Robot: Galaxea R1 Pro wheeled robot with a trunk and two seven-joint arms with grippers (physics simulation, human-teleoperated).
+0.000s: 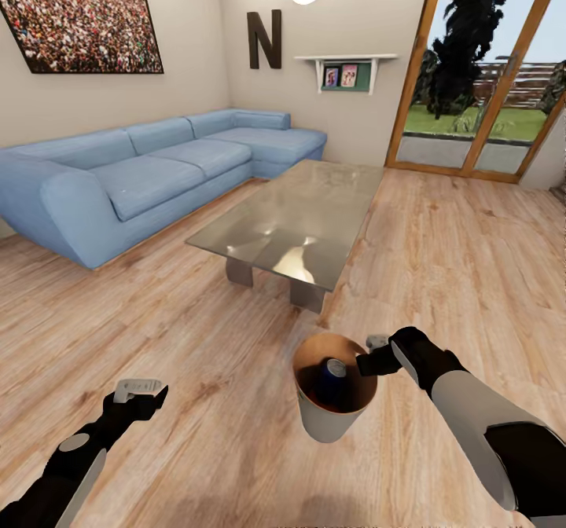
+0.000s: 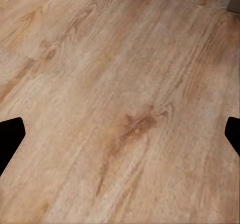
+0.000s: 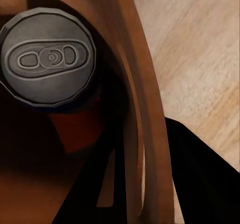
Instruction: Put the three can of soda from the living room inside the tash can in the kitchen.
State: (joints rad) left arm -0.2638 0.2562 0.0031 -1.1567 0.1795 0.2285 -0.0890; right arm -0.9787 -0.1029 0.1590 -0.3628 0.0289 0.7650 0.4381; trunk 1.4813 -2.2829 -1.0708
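The left pincer (image 1: 140, 387) hangs over the bare wooden floor (image 1: 236, 434), its fingers spread apart with nothing between them. To its right, the tash can (image 1: 332, 422) is held off the floor, tilted, in front of the glass coffee table (image 1: 299, 214). The right pincer (image 1: 376, 353) is clamped on the can's rim at its right edge. 1 dark blue can of soda (image 1: 333, 381) stands inside, silver top up, just beside that pincer.

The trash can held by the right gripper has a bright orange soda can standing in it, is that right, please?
Not quite: the soda can in the trash can is dark blue with a silver top, as the head view shows. The right gripper does grip the bin's rim.
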